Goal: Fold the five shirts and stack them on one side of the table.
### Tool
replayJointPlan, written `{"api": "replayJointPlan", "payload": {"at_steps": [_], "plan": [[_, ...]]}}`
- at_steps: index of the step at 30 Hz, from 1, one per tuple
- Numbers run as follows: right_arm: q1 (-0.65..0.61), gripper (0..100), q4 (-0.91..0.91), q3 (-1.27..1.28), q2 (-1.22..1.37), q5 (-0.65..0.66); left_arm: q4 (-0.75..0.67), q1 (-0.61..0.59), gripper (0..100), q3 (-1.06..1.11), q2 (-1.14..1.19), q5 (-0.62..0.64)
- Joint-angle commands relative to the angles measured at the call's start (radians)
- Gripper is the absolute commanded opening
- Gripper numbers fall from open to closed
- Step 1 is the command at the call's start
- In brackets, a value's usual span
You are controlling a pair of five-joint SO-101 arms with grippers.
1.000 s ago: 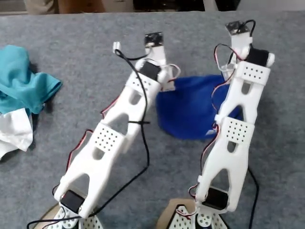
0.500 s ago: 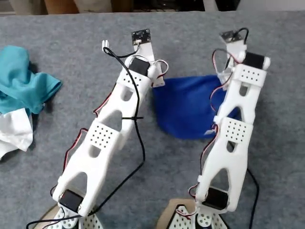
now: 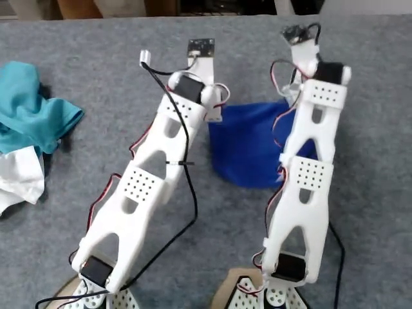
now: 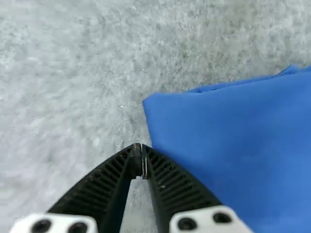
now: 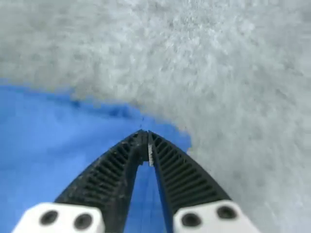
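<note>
A folded blue shirt (image 3: 248,145) lies flat at mid-table between my two arms. My left gripper (image 4: 141,158) is shut, its tips low over grey carpet just beside the blue shirt's (image 4: 233,136) far left corner, with no cloth between them. My right gripper (image 5: 145,141) is shut too, its tips over the far right edge of the blue shirt (image 5: 58,141); whether they pinch cloth I cannot tell. A crumpled teal shirt (image 3: 29,106) and a white shirt (image 3: 19,177) are heaped at the table's left edge.
Grey carpet (image 3: 96,51) covers the table. The left arm (image 3: 154,167) and right arm (image 3: 309,167) stretch from their bases at the near edge, the right one across the blue shirt's right part. Open carpet lies beyond the shirt and at the right.
Both arms have moved only slightly, the gripper tips staying near the blue shirt's far corners. The shirt itself has stayed almost in place.
</note>
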Motion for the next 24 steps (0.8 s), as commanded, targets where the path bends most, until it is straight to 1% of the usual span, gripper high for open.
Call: {"api": "replayJointPlan", "payload": {"at_steps": [1, 5, 8, 10, 15, 17, 20, 22, 24], "plan": [[0.004, 0.5, -0.083, -0.045, 0.065, 0.012, -0.103, -0.002, 2, -0.018, 0.071, -0.009], [0.004, 0.5, -0.072, -0.101, 0.087, 0.008, -0.106, -0.009, 2, -0.052, 0.093, -0.009], [0.008, 0.5, -0.031, -0.101, 0.035, 0.002, -0.101, -0.014, 2, -0.051, 0.05, -0.015], [0.01, 0.5, 0.015, -0.099, -0.036, -0.021, -0.074, -0.014, 2, -0.051, 0.004, -0.055], [0.007, 0.4, 0.132, -0.099, -0.228, -0.025, 0.017, 0.012, 2, -0.051, -0.134, -0.112], [0.008, 0.4, 0.15, -0.099, -0.289, -0.031, 0.034, 0.025, 2, -0.049, -0.182, -0.178], [0.007, 0.4, 0.152, -0.099, -0.357, -0.057, 0.057, 0.048, 2, -0.04, -0.22, -0.245], [0.007, 0.4, 0.207, -0.097, -0.387, -0.057, 0.11, 0.061, 2, -0.049, -0.226, -0.267], [0.019, 0.4, 0.23, -0.084, -0.412, -0.078, 0.13, 0.083, 2, -0.041, -0.231, -0.288]]}}
